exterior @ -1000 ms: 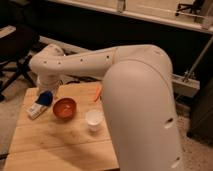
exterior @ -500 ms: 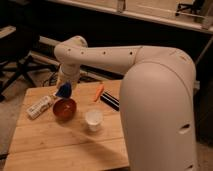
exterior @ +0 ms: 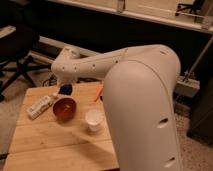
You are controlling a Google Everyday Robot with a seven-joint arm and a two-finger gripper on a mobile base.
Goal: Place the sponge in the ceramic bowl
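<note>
The blue sponge (exterior: 65, 89) hangs at the tip of my gripper (exterior: 64, 86), which is shut on it just past the far rim of the ceramic bowl (exterior: 64, 109). The red-orange bowl stands on the wooden table (exterior: 55, 145), left of centre, and I see nothing inside it. My big white arm (exterior: 135, 95) reaches in from the right and hides the table's right side. The wrist covers most of the gripper.
A translucent white cup (exterior: 93, 120) stands right of the bowl. Left of the bowl lies a white oblong object (exterior: 40, 106). An orange stick (exterior: 98, 92) lies at the far side by the arm. A dark chair (exterior: 17, 55) stands beyond the table's left corner.
The gripper carried the sponge from left of the bowl to its far rim. Over the last half second the gripper moved mostly level and the sponge moved with it.
</note>
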